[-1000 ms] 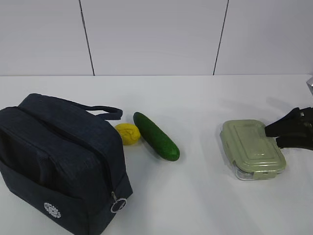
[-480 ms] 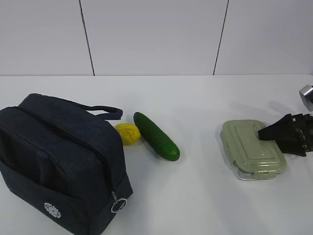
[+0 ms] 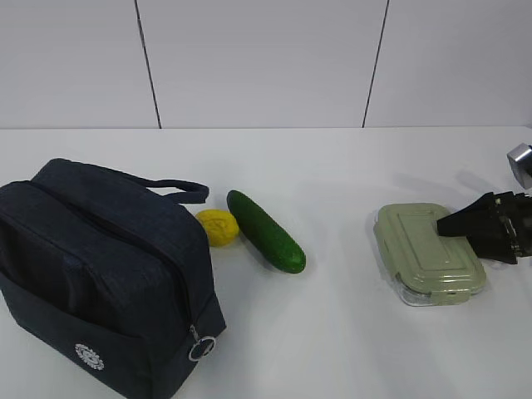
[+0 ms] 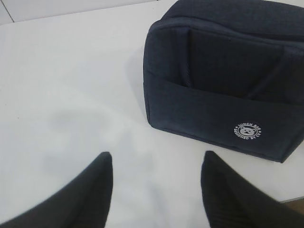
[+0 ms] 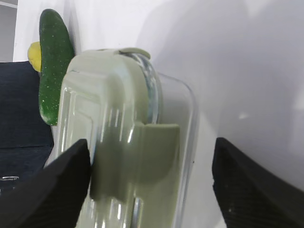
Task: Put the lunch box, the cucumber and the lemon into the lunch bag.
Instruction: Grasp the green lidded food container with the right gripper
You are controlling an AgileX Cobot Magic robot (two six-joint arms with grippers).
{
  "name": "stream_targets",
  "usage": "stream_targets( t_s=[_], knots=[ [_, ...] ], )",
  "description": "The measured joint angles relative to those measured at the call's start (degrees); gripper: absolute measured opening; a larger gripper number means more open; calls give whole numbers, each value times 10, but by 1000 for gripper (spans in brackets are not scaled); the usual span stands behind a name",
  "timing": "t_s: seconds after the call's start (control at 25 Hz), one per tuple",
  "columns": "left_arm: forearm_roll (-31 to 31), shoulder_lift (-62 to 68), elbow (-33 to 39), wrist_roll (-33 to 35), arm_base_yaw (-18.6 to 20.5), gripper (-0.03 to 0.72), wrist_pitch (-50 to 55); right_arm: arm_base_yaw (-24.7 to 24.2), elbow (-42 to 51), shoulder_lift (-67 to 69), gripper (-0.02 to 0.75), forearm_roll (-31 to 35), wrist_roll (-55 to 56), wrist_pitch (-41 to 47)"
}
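The lunch box [image 3: 426,249], clear glass with a sage-green lid, lies flat at the right. My right gripper [image 3: 456,232] is open at its right side. In the right wrist view the open gripper [image 5: 151,149] straddles the box's edge [image 5: 118,118], with the lid clasp between the jaws. The dark green cucumber [image 3: 266,231] and the yellow lemon [image 3: 218,227] lie side by side at the centre-left. The navy lunch bag [image 3: 100,274] stands unzipped at the left. My left gripper [image 4: 156,161] is open and empty over bare table, in front of the bag [image 4: 223,76].
The white table [image 3: 332,332] runs back to a white panelled wall. The bag's strap handle [image 3: 179,189] lies toward the lemon. The zipper's ring pull [image 3: 201,347] hangs at the bag's front corner. The cucumber [image 5: 54,66] and lemon [image 5: 33,54] also show beyond the box.
My right gripper has moved a little left, its upper finger now reaching over the lunch box's right edge. The box, cucumber and lemon have not moved.
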Motion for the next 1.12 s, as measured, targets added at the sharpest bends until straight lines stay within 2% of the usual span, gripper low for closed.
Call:
stream_targets(
  t_s=[0.76, 1.12],
  knots=[
    [0, 0, 0, 0, 0, 432, 0, 10, -3, 0, 586, -15, 14, 4],
    [0, 0, 0, 0, 0, 432, 0, 12, -9, -24, 583, -47, 27, 1]
  ],
)
